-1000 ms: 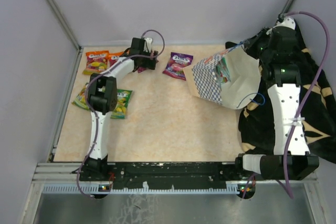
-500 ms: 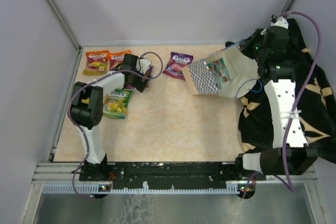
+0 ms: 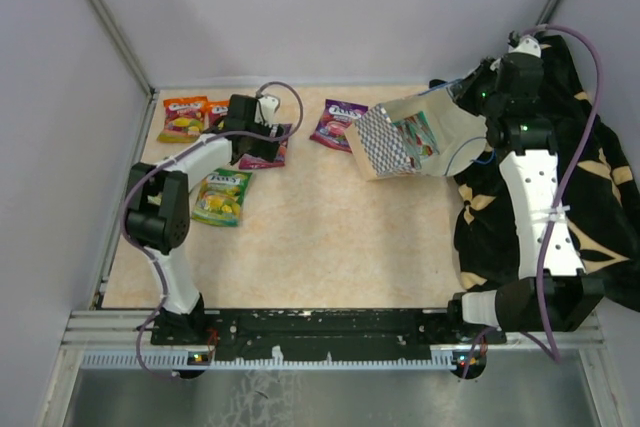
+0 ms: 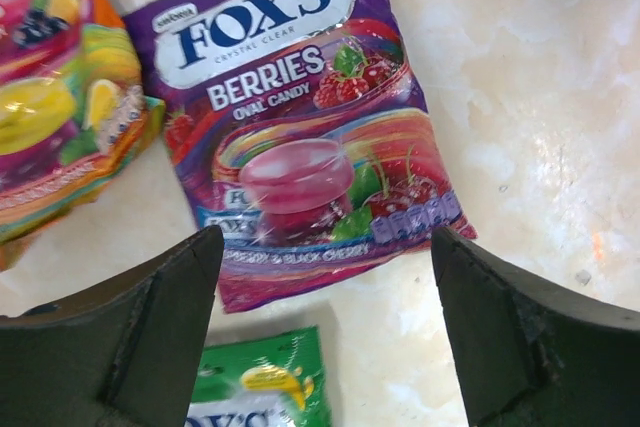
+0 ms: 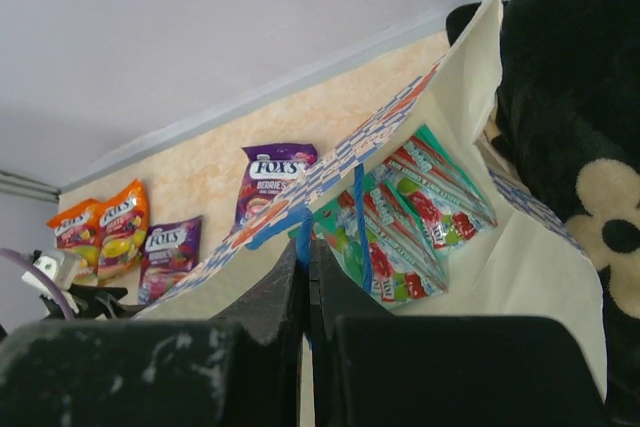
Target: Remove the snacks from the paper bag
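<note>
The paper bag [image 3: 452, 137] lies tipped on its side, mouth toward the right, and my right gripper [image 3: 468, 97] is shut on its thin blue cord handle [image 5: 306, 232] at the rim. Two teal snacks [image 5: 400, 232] show inside the bag. On the table lie two purple snacks [image 3: 263, 149] [image 3: 338, 124], two orange snacks [image 3: 184, 118] and two green ones [image 3: 222, 196]. My left gripper [image 3: 243, 132] hangs open just above the near purple packet [image 4: 300, 127], with nothing between its fingers [image 4: 160, 317].
A black cloth with pale flower marks [image 3: 590, 187] lies bunched under and behind the right arm. Grey walls close in the back and both sides. The near purple packet lies just below the left gripper's jaws.
My left gripper has swung toward the front and slightly left, staying open, and the purple packet now lies uncovered beside it. The right gripper has come down slightly while keeping hold of the handle.
</note>
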{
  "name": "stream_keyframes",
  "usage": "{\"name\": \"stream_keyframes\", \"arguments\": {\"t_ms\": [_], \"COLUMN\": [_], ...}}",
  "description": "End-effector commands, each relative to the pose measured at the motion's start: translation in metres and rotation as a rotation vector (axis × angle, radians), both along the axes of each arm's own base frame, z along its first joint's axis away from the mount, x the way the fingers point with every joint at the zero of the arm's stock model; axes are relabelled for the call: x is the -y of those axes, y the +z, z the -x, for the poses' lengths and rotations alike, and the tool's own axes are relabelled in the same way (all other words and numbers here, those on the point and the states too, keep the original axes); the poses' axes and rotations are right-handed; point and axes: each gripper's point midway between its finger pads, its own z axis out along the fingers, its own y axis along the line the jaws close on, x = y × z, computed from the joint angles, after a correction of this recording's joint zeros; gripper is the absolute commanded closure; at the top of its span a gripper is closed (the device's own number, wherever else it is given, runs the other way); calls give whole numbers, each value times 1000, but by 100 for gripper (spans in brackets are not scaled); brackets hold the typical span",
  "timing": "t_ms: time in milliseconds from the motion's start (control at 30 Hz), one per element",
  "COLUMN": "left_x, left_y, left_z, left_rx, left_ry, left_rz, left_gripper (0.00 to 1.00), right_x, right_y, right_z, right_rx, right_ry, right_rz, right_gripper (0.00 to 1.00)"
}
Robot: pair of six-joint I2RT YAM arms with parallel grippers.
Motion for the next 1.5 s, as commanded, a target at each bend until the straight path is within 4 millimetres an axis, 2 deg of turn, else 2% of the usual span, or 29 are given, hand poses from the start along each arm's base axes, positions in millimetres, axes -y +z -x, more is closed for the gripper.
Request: {"name": "stream_keyframes", "arguments": {"t_ms": [0, 67, 267, 567, 767, 1000, 1100, 1200, 1267, 1300, 1367, 1467], "left_x": [13, 17, 25, 46, 44, 40, 47, 72, 95, 107, 129, 158], "left_y": [-28, -38, -60, -63, -66, -38, -12, 28, 55, 63, 72, 67], "left_z": [3, 5, -2, -53, -83, -91, -84, -74, -71, -67, -60, -55], "left_rx": [-132, -169, -213, -161, -134, -75, -54, 42, 156, 203, 277, 344], "left_ry": [46, 68, 112, 88, 84, 57, 2, -64, -133, -182, -282, -426], "left_rz": [80, 116, 162, 199, 156, 131, 143, 178, 193, 187, 146, 104], "left_gripper": [14, 18, 21, 22, 21, 14, 8, 0, 0, 0, 0, 0], "right_x": [-2, -2, -2, -3, -2, -2, -2, -1, -1, 0, 3, 11], "right_y": [11, 11, 6, 2, 0, -6, -8, -8, -4, -3, 5, 30], "right_z": [-1, 1, 2, 2, 2, 0, 0, 0, 0, 0, -1, 0], "right_rx": [56, 58, 55, 49, 44, 34, 29, 30, 43, 48, 64, 103], "right_ry": [16, 19, 22, 31, 25, 27, 29, 22, 16, 12, 0, -29], "right_rz": [26, 27, 37, 37, 46, 47, 47, 48, 44, 43, 52, 75], "right_gripper": [100, 100, 100, 100, 100, 100, 100, 100, 100, 100, 100, 100]}}
